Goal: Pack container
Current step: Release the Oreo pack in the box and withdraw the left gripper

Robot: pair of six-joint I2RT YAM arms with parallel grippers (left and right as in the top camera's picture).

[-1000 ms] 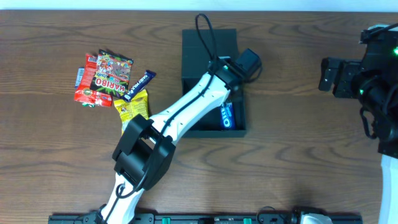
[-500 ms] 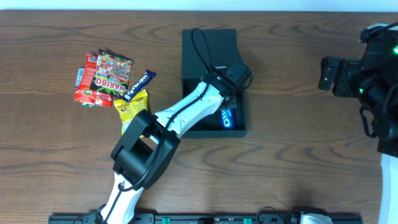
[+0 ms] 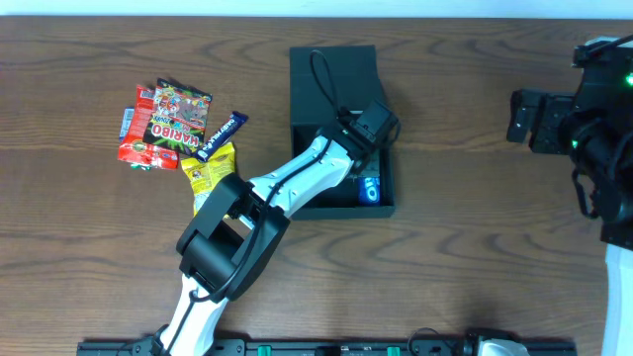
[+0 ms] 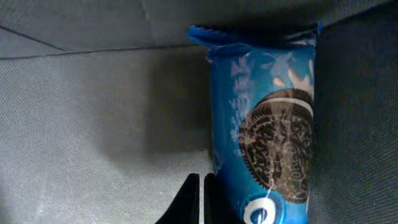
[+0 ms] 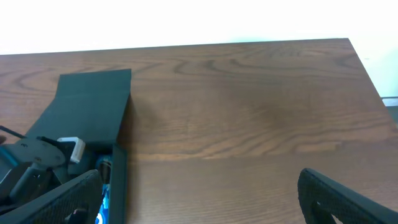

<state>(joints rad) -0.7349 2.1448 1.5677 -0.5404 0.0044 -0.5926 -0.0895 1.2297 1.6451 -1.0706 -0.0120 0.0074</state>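
Lying at the left of the brown wooden tabletop point(image 3: 475, 247) is a cluster of colourful foil snack packets point(image 3: 170, 124). At centre sits the dark teal-black shallow cardboard container point(image 3: 331, 79), its flap lid folded open toward the far edge. The left claw point(image 4: 201, 190) is down inside it, pressed together on nothing, just beside a blue plastic biscuit packet point(image 4: 267, 124) on the container floor. Far right, the right claw point(image 5: 202, 196) hangs spread wide, empty.
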